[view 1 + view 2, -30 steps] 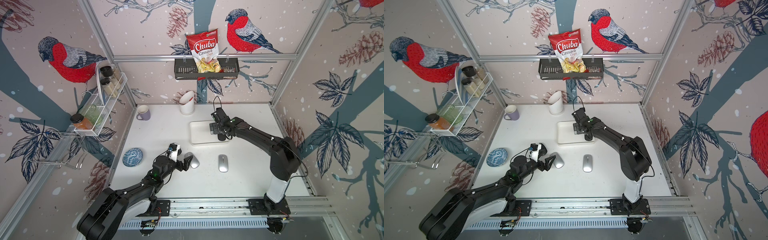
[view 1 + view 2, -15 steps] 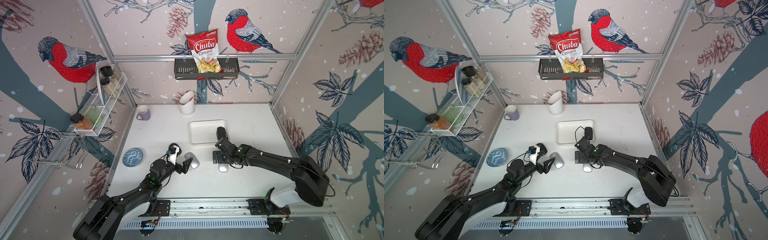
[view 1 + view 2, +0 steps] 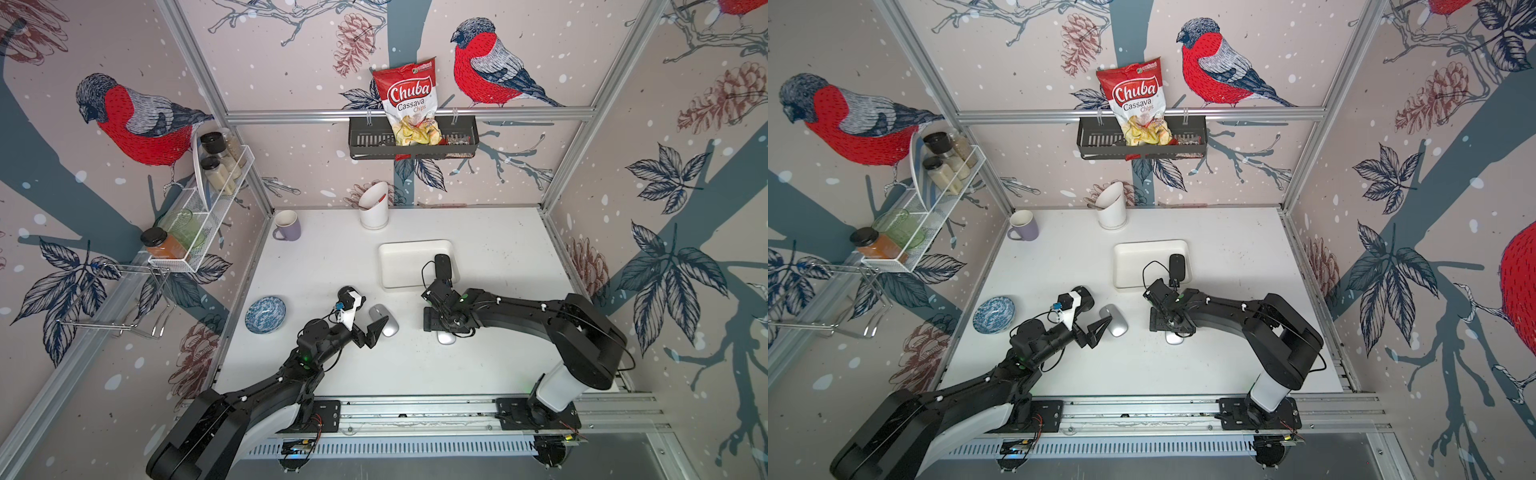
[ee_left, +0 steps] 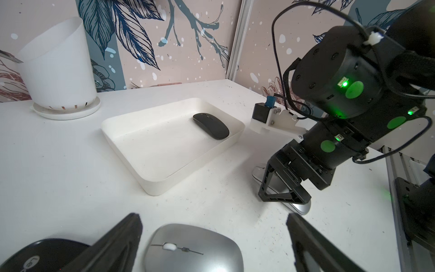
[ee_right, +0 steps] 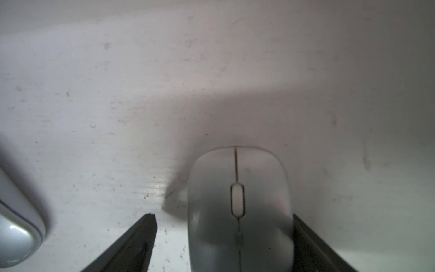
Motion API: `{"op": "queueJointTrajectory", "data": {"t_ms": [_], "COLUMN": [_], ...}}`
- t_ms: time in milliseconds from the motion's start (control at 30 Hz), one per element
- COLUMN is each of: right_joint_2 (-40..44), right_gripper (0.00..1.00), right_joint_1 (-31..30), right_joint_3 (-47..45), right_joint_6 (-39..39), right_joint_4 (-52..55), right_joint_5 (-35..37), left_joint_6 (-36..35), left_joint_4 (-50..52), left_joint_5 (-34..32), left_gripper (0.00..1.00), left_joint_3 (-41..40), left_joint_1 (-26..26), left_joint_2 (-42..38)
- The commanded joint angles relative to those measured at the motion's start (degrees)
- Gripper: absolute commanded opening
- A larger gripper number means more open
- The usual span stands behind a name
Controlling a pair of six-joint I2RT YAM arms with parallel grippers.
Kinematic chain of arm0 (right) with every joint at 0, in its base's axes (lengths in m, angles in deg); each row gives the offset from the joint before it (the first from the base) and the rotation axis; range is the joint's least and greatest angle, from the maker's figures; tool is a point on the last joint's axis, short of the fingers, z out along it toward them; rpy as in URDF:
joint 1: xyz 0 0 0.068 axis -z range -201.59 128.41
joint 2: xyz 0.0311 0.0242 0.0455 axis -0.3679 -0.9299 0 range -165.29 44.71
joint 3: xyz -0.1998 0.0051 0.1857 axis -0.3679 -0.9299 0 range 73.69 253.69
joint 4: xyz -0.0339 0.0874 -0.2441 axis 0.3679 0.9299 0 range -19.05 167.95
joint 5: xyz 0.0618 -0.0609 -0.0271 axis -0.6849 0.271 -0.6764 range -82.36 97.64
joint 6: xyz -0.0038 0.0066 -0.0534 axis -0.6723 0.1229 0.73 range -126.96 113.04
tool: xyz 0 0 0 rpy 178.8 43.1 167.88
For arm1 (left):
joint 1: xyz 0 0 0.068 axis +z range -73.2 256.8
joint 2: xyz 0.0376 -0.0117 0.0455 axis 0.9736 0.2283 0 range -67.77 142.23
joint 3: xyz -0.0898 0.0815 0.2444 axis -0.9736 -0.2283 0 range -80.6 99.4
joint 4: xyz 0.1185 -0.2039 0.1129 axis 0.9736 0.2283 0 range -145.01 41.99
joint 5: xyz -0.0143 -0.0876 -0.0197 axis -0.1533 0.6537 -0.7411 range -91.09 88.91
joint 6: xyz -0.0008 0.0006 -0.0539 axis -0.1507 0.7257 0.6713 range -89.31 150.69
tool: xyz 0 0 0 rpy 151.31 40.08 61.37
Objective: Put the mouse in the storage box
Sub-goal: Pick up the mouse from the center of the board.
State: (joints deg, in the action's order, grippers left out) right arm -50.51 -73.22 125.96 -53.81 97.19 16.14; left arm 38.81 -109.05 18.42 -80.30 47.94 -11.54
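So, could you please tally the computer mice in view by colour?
Silver: 2, silver mouse at the left gripper, second silver mouse at the right gripper.
Black: 2, black mouse in the storage box, second black mouse beside the left gripper.
Total: 4

Three walls close the cell, all papered in pale pink wallpaper (image 3: 291,62) flecked with white and printed with teal branches, dark leaves and brown pine cones. A red-breasted bullfinch (image 3: 137,124) fills the left wall, and another perches on the far wall. Aluminium posts (image 3: 216,104) stand in the far corners, joined by a horizontal rail (image 3: 291,115). From that rail hangs a black slotted basket (image 3: 365,137). A white wire-mesh rack (image 3: 216,208) is fixed to the left wall. The white desk (image 3: 415,374) is scuffed and evenly lit, with soft shadows. A metal track (image 3: 415,409) runs along its near edge.
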Motion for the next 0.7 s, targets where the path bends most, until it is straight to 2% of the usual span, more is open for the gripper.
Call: {"op": "queueJointTrajectory", "data": {"t_ms": [0,367,667], "right_joint_2": [-1.25,-2.96,-1.98], "right_gripper": [0.85,0.63,0.63], "right_joint_1": [-0.09,-0.13,0.85], "right_joint_3": [0.76,2.88,8.81], "right_joint_6": [-0.87,2.32,9.59], "right_joint_4": [-0.16,2.59,5.02], "right_joint_5": [-1.44,0.74,4.60], "left_joint_6": [-0.47,-0.08,0.32], "left_joint_4": [-1.68,-0.72,-0.63], "left_joint_5": [1.14,1.05,1.10], "left_gripper": [0.99,0.99,0.99], "left_joint_3": [-1.61,-0.89,-0.44], "left_joint_1": [-0.05,-0.14,-0.14], "left_joint_2": [0.66,1.52,2.51]}}
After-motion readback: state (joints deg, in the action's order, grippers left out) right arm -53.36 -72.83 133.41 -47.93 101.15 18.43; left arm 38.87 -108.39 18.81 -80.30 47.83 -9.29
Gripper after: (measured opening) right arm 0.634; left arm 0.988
